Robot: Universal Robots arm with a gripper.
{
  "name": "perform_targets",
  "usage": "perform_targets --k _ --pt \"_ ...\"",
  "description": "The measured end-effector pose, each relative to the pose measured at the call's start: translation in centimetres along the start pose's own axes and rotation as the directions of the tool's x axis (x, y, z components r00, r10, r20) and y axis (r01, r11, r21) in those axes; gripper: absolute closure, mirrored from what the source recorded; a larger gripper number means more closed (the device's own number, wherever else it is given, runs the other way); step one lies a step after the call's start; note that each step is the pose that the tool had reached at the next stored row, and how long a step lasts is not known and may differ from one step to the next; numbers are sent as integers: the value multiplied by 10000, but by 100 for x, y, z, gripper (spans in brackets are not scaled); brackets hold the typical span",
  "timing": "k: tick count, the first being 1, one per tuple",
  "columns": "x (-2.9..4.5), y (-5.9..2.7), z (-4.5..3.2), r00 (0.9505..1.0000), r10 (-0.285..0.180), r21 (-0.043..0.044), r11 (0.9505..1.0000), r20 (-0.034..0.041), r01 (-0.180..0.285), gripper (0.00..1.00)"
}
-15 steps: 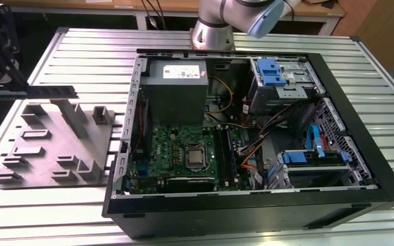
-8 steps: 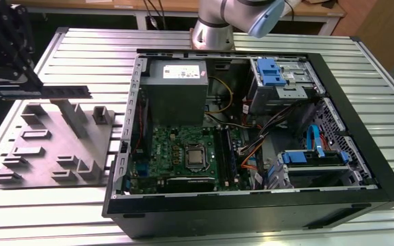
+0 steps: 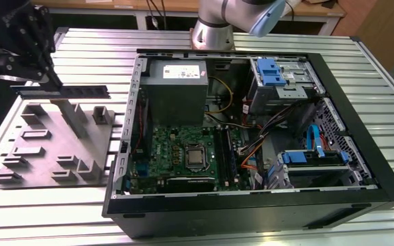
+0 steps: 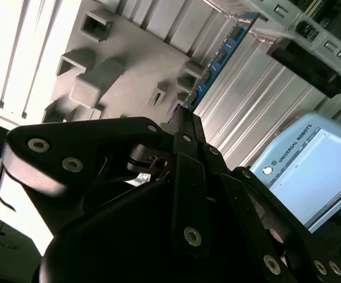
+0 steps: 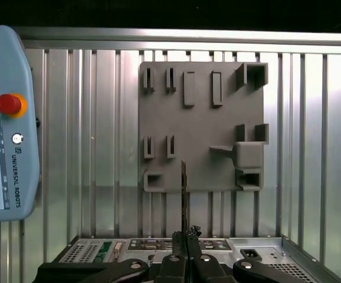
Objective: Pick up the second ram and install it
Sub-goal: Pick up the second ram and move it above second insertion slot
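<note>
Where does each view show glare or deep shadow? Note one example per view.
Exterior view: the aluminium table gleams pale, while the computer case interior sits darker. Second wrist view: some table slats wash out white; the gripper, shut on the second ram, is a dark silhouette. First wrist view: raised blocks on the grey fixture plate cast soft shadows.

We see the second ram [image 4: 217, 59] blue, the gripper [image 5: 186, 236] black, the fixture plate [image 5: 206, 130] grey, the ribbed surface [image 5: 99, 118] silver, and the motherboard [image 3: 170, 148] seemingly green.
</note>
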State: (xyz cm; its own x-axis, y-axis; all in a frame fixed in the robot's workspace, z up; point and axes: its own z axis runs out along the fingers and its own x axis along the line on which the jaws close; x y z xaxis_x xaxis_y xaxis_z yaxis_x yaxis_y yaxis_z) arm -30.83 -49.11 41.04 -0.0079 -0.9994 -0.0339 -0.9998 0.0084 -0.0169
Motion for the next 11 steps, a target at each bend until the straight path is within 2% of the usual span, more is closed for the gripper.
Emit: perform_targets --k 11 --pt "-2 -320 6 10000 0 0 10000 1 0 89"
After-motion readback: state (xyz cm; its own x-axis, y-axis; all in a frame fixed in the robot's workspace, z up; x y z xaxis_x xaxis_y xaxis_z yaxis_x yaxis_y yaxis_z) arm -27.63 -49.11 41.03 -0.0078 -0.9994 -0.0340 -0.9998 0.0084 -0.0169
